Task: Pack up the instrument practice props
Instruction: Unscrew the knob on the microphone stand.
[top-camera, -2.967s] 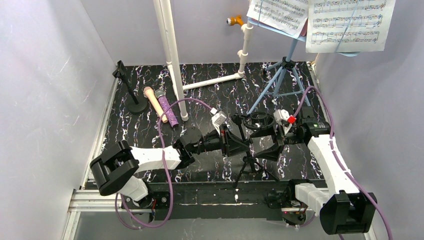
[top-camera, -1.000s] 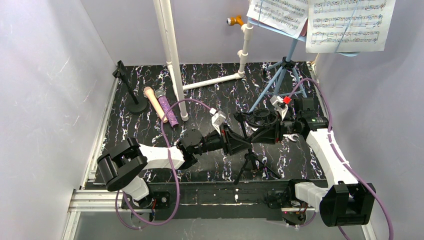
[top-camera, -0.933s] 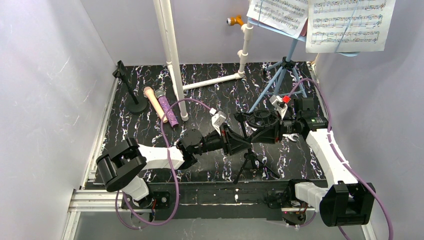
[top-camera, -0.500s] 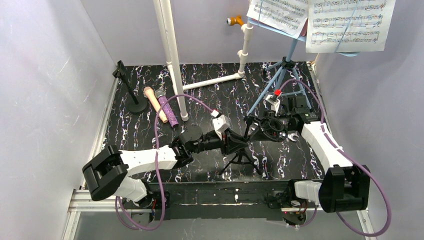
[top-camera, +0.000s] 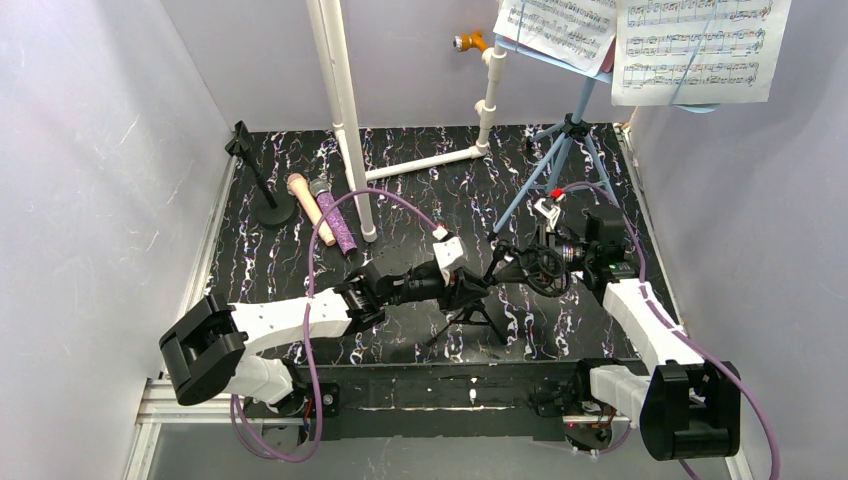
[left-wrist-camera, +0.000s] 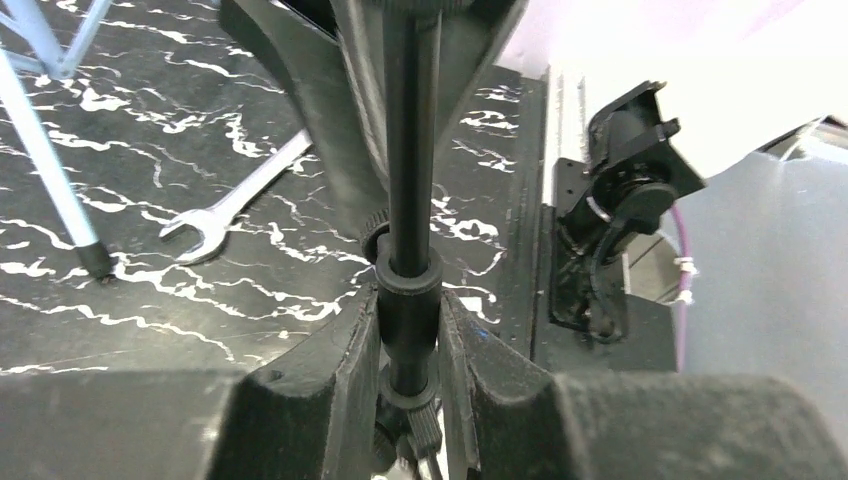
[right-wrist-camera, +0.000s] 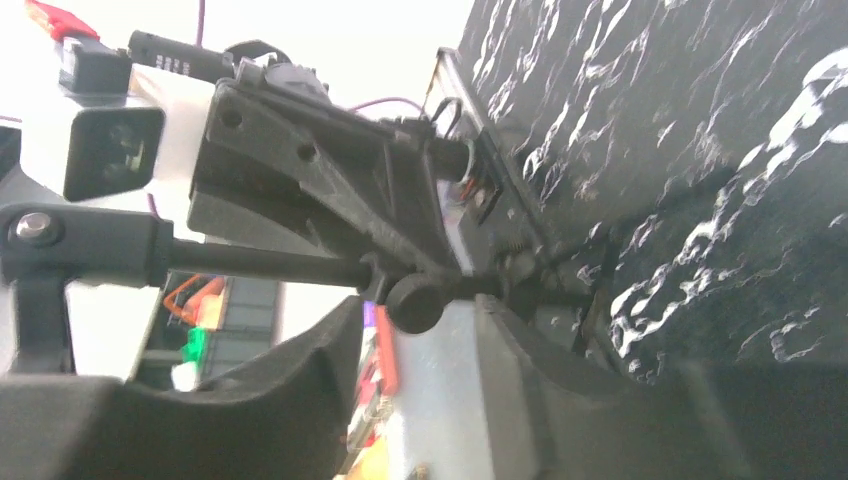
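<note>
- A black round-base microphone holder is seen upright at the far left edge of the black marbled worktop.
- Just beside it, a peach microphone and a purple glitter microphone are laid flat, side by side and touching.
- White plastic pipes are stood right of the microphones. One tall upright is planted just beside the purple one, and a low run is carried toward the back wall.
- The left end effector is reached across the middle of the worktop. In the left wrist view its fingers are pressed onto the stem of the black mic tripod.
- The tripod is held tilted near the front edge, with its legs spread.
- The right end effector is met at the tripod's upper end. In the right wrist view its fingers are spread, with the tripod's rod and a knob seen in the gap.
- A silver wrench is laid flat beyond the stem, near a foot of the light-blue perforated music rack.
- The rack is stood at the back right on its tripod legs, with sheet-music pages resting on it.
</note>
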